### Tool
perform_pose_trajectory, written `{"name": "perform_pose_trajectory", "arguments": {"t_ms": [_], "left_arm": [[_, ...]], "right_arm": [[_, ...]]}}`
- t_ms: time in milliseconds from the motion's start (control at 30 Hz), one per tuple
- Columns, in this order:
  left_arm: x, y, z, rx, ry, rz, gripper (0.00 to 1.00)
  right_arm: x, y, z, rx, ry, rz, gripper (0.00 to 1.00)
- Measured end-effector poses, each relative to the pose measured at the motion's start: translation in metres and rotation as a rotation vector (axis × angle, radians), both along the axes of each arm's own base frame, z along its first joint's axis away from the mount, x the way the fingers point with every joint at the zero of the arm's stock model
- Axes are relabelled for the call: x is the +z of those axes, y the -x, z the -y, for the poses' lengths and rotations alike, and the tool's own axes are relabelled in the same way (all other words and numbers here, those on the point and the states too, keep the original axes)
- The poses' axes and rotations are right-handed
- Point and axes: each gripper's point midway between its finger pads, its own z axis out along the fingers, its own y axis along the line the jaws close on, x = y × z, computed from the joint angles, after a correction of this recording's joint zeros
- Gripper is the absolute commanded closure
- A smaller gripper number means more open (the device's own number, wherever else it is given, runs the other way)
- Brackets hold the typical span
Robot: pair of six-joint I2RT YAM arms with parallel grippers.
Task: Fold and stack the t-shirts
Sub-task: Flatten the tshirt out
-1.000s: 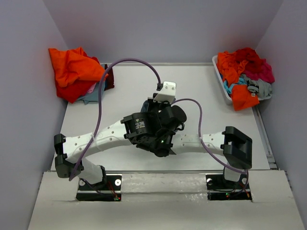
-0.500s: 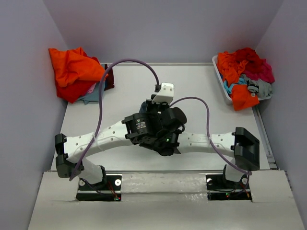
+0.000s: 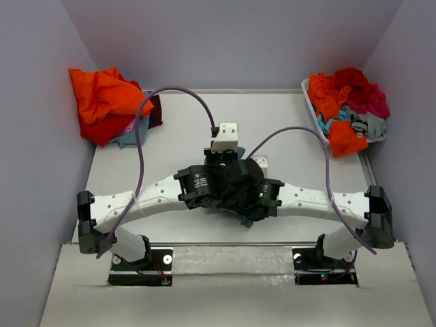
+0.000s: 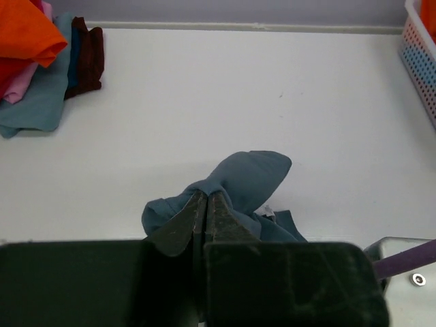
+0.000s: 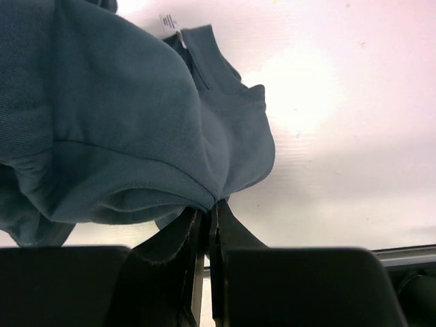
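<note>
A crumpled slate-blue t-shirt [image 4: 253, 176] hangs from my grippers over the white table at its middle, near the front edge. My left gripper [image 4: 206, 196] is shut on a raised fold of it. In the right wrist view the same t-shirt [image 5: 116, 116] bulges above my right gripper [image 5: 212, 203], which is shut on a hem of the cloth; a white label [image 5: 168, 22] shows near the collar. From above, both wrists meet over the shirt and hide nearly all of it, apart from a small blue patch [image 3: 246, 219].
A pile of orange, red and teal t-shirts [image 3: 102, 102] sits at the back left corner, seen also as a stack [image 4: 37, 68] in the left wrist view. A white basket [image 3: 315, 122] at the back right holds several more shirts [image 3: 347, 95]. Purple cables arch over both arms.
My right arm has moved up and to the right near the table's middle and its jaws have closed on the slate-blue t-shirt. The left wrist has shifted slightly, still gripping.
</note>
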Motion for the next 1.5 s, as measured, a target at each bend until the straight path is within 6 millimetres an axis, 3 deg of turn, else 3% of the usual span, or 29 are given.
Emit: {"name": "perform_pose_trajectory", "arguments": {"t_ms": [133,233,367,533,633,833,1100,1300,1500], "left_arm": [[0.004,0.001,-0.017,0.023,0.027,0.0,0.95],[0.002,0.004,-0.045,0.049,0.004,-0.007,0.94],[0.007,0.012,-0.075,0.067,0.062,0.007,0.94],[0.03,0.023,-0.112,0.042,0.209,0.066,0.94],[0.048,0.03,-0.124,-0.001,0.297,0.114,0.94],[0.072,0.033,-0.122,-0.076,0.31,0.177,0.94],[0.083,0.031,-0.11,-0.132,0.211,0.213,0.94],[0.102,0.032,-0.113,-0.153,0.209,0.248,0.94],[0.115,0.036,-0.122,-0.177,0.246,0.276,0.94]], "right_arm": [[0.019,-0.002,0.006,-0.016,-0.021,0.036,0.93],[0.05,-0.003,0.01,-0.03,-0.135,0.082,0.93],[0.092,-0.003,0.032,-0.064,-0.261,0.15,0.93],[0.102,-0.004,0.042,-0.081,-0.272,0.175,0.93],[0.113,-0.006,0.041,-0.085,-0.294,0.196,0.93],[0.137,-0.012,0.042,-0.065,-0.298,0.251,0.93],[0.172,-0.017,0.055,-0.012,-0.287,0.339,0.93],[0.213,-0.021,0.065,0.008,-0.337,0.421,0.93],[0.228,-0.023,0.068,0.027,-0.339,0.46,0.93]]}}
